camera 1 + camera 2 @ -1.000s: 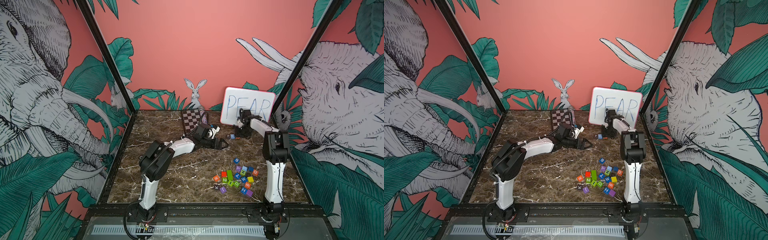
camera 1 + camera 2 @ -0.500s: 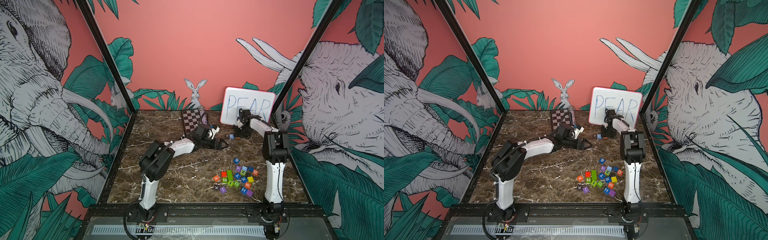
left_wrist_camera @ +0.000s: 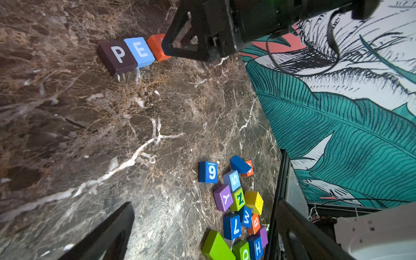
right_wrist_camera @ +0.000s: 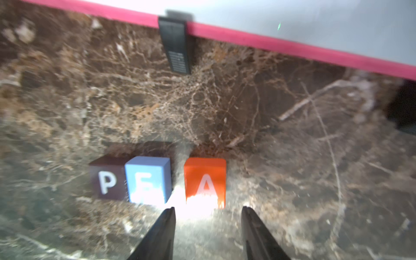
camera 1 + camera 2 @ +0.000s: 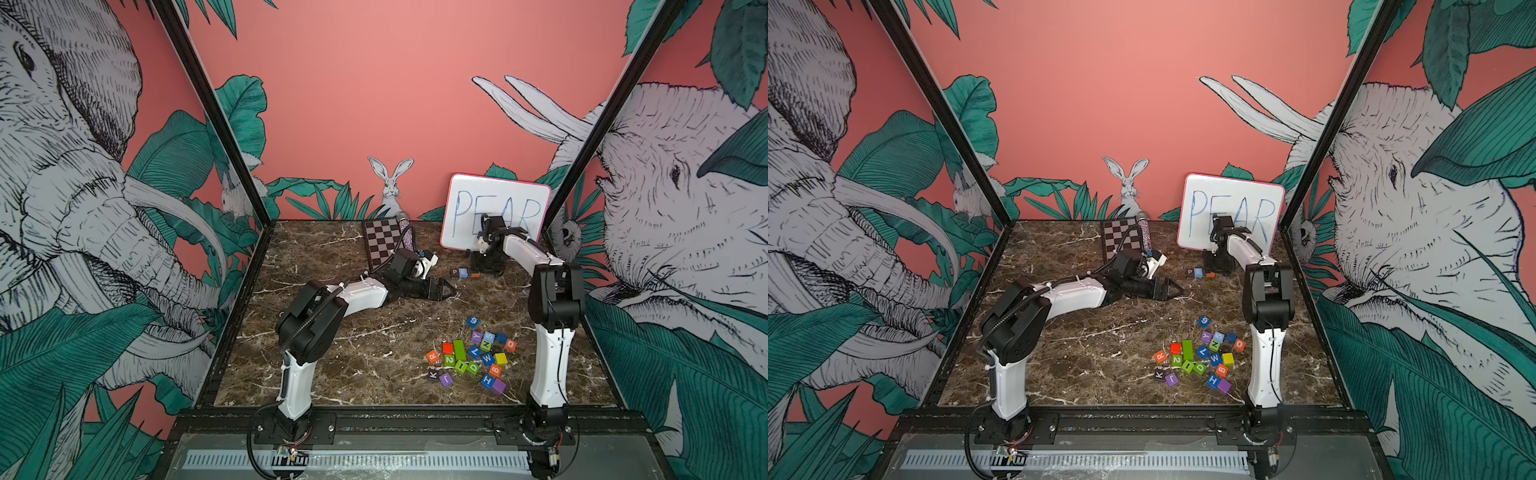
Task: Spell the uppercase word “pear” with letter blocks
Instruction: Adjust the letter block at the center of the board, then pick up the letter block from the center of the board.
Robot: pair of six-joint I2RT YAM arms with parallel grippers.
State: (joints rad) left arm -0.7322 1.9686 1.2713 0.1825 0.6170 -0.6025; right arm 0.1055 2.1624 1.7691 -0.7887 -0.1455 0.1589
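Observation:
The black P (image 4: 107, 180), light-blue E (image 4: 147, 177) and orange A (image 4: 205, 177) letter blocks stand in a row on the marble floor in front of the whiteboard, with a narrow gap between E and A. My right gripper (image 4: 208, 211) is open, its fingertips just short of the A block and off it. In both top views the row shows as P (image 5: 455, 272), E (image 5: 464, 272) and A (image 5: 474, 274) beside my right gripper (image 5: 484, 268). The orange R (image 5: 432, 355) lies at the left edge of the loose pile. My left gripper (image 5: 446, 286) hovers above mid-floor, open (image 3: 205, 203) and empty.
The pink-edged whiteboard (image 5: 496, 208) reading PEAR leans on the back wall behind the row. A checkered board (image 5: 382, 243) lies at the back centre. Several loose coloured blocks (image 5: 478, 357) cluster at the front right, near the right arm's base (image 5: 548, 374).
My right gripper's jaws have widened and come off the orange A, which now stands free beside the E. The left arm has not moved.

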